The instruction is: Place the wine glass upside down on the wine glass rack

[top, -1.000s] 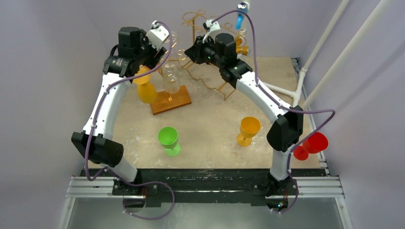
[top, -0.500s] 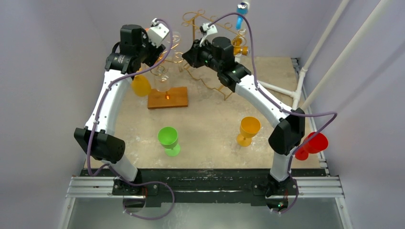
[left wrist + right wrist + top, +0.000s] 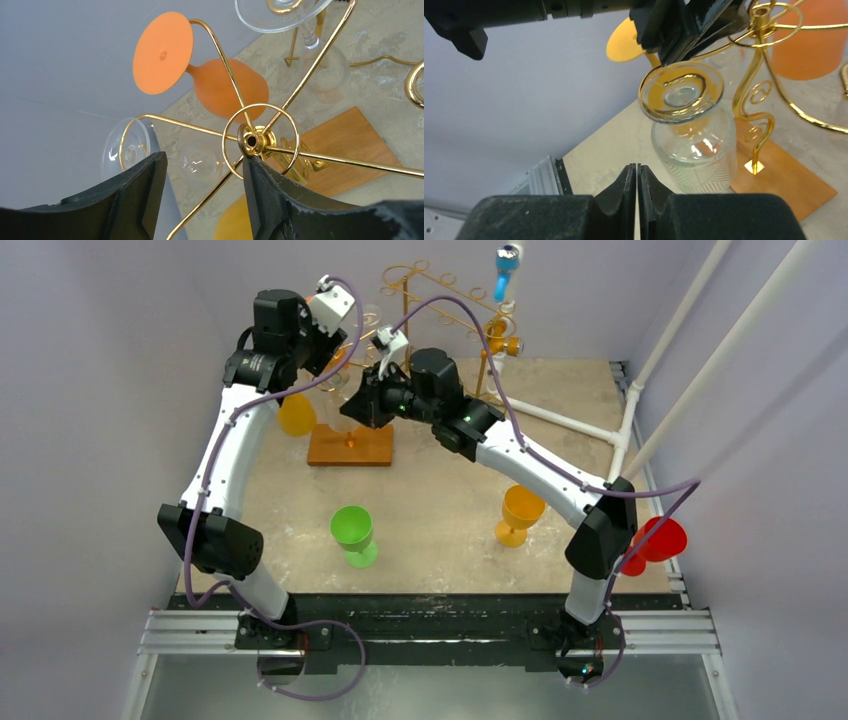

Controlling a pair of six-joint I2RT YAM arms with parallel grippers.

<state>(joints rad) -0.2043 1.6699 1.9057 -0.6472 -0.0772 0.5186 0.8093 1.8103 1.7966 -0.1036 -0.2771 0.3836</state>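
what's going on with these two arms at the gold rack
Both arms are at the gold rack. The left gripper is open over its top ring, holding nothing. The right gripper is shut and empty, facing a clear glass hanging upside down on the rack; an orange glass hangs there too. A green glass and a yellow glass stand upright on the table.

one green plastic goblet [image 3: 352, 532], one red plastic goblet [image 3: 655, 540], one blue clamp (well beyond the right gripper [image 3: 637, 172]), one wooden rack base [image 3: 350, 447].
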